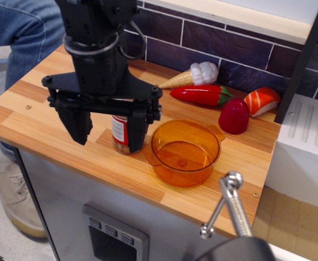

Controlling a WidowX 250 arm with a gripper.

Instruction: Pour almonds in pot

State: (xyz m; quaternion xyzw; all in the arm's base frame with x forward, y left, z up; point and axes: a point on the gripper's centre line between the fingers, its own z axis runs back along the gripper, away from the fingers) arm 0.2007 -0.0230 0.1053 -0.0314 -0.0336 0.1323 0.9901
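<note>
On the wooden counter (50,117) there is one jar of almonds (120,133), one orange pot (185,152), and four toy foods. The toys are one ice cream cone (194,75), one red chili pepper (202,94), one red dome (234,116) and one piece of salmon sushi (262,100). The one gripper (108,133) hangs above the counter with its two fingers spread apart, and they hold nothing. The jar stands upright behind the finger on the right of the picture, partly hidden by it, and just beside the left rim of the pot; whether they touch I cannot tell. The pot is empty and sits near the front edge of the counter. The four toys lie along the tiled back wall (245,46), well apart from the jar. The left part of the counter is bare wood.
</note>
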